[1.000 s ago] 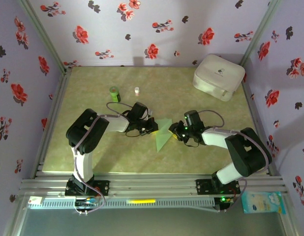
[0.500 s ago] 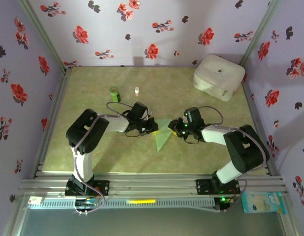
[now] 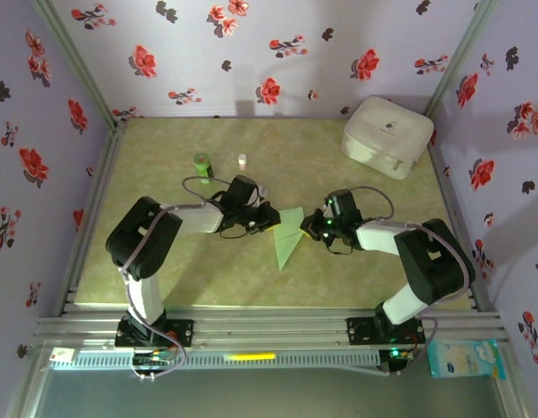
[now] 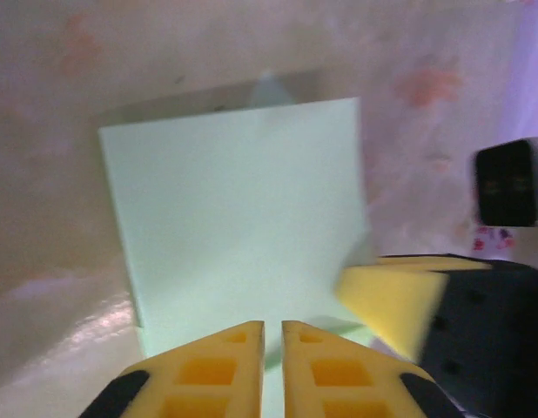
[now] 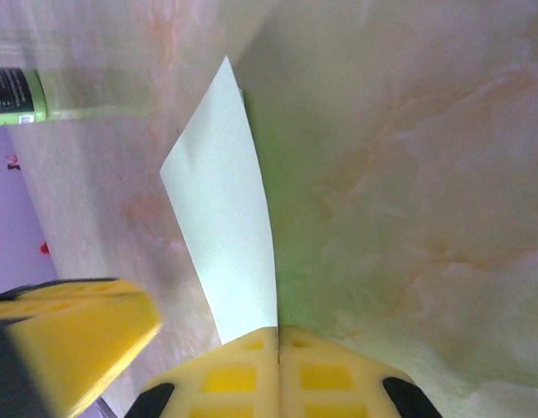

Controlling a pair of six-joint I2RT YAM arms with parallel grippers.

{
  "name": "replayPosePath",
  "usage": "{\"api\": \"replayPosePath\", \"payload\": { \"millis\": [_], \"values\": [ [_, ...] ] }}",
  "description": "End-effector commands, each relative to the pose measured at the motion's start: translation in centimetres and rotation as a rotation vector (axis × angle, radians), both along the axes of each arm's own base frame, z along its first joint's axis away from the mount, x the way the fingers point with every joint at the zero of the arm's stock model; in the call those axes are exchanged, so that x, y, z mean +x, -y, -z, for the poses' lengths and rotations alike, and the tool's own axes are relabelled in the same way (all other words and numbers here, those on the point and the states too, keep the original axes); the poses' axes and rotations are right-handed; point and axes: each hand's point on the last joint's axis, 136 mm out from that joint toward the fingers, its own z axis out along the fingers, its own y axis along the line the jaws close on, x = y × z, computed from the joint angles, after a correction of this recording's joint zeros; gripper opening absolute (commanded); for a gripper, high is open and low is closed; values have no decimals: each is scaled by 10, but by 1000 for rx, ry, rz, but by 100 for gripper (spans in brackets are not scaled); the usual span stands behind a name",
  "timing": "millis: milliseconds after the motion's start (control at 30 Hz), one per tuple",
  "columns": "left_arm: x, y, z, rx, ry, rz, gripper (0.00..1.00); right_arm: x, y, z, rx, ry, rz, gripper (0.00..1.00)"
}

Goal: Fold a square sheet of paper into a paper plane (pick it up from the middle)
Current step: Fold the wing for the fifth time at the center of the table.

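Smooth pale green paper (image 3: 288, 235), folded to a point. The right gripper (image 5: 278, 333) pinches it between yellow foam fingers. The left gripper (image 4: 273, 326) is nearly closed, grip unclear.

**Pale green on marbled olive**

The paper plane (image 3: 288, 235) is plain pale green and the worktop (image 3: 208, 270) marbled olive-beige. Lilac walls (image 3: 199, 52) carry red and dark flowers. At one o'clock is a white case (image 3: 387, 135), at eleven a green bottle (image 3: 202, 165). The right hand (image 5: 278, 348) has yellow fingers (image 5: 326, 376).

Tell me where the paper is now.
In the top view the paper sits at the middle of the table, between the left gripper and the right gripper, which is pinched shut on its right edge.
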Motion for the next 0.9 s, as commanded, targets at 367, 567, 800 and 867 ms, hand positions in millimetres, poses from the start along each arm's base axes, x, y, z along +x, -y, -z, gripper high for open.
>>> {"api": "replayPosePath", "payload": {
  "millis": [367, 567, 800, 867],
  "values": [
    [-8, 15, -13, -54, -49, -15, 10, 4, -6, -1, -8, -47, 259, 2],
    [-13, 9, 18, -7, -100, -55, 8, 0, -11, 1, -14, -46, 245, 4],
    [-21, -5, 48, 71, -130, -76, 6, 0, -24, -11, 75, 18, 179, 12],
    [-22, -8, 54, 86, -135, -79, 5, -1, -29, -13, 92, 31, 143, 14]
  ]
}}
